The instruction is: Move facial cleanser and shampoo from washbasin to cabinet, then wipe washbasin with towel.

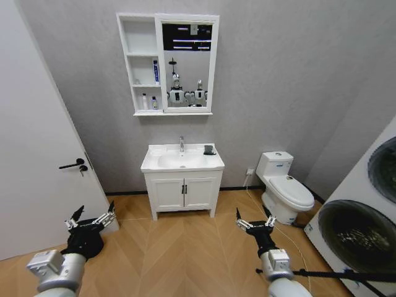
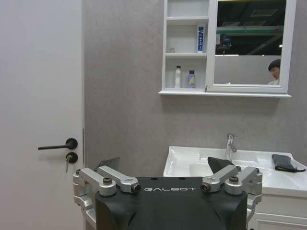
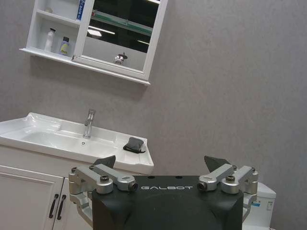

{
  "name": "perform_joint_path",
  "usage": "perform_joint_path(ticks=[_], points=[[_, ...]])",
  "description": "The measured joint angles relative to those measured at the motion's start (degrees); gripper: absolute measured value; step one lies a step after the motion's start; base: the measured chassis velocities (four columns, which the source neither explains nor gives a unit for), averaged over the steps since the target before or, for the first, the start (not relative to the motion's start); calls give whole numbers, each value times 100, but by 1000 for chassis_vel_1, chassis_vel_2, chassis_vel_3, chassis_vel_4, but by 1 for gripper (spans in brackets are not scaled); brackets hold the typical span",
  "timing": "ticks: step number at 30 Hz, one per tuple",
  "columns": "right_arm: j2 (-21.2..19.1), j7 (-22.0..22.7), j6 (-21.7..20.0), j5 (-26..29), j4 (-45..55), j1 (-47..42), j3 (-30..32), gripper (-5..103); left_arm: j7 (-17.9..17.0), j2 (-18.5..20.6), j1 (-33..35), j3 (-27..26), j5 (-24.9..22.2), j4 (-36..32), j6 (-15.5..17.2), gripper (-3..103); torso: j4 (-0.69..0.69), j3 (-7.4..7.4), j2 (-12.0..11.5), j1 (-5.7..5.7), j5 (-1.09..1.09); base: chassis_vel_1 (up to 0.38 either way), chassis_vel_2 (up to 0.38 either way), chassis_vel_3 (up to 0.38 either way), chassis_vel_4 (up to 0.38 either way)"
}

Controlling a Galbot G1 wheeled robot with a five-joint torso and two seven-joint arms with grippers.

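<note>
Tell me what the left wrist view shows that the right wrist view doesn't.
Only the left wrist view: a white door with a dark lever handle and the open left pincer. Only the right wrist view: the white vanity's dark door handles, a white toilet tank and the open right pincer. Both: the white wall-hung cabinet, white ceramic washbasin, chrome tap and dark grey folded towel.

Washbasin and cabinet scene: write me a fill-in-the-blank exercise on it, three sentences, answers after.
1. The dark towel lies on the washbasin rim, on the tap's ____ side in the head view.
2. Two small bottles stand in the cabinet's ____ shelf compartment.
3. The left hand and right hand both hang with fingers ____, holding nothing.

Missing words: right; bottom; open
</note>
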Motion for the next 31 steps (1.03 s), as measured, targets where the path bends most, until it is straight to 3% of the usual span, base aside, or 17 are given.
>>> perform_joint_path(ticks=[31], points=[[0, 6, -5, 2, 4, -2, 0, 100, 0, 0, 0, 0, 0, 0, 0, 100, 0, 0, 0, 0, 0, 0, 0, 0, 0]])
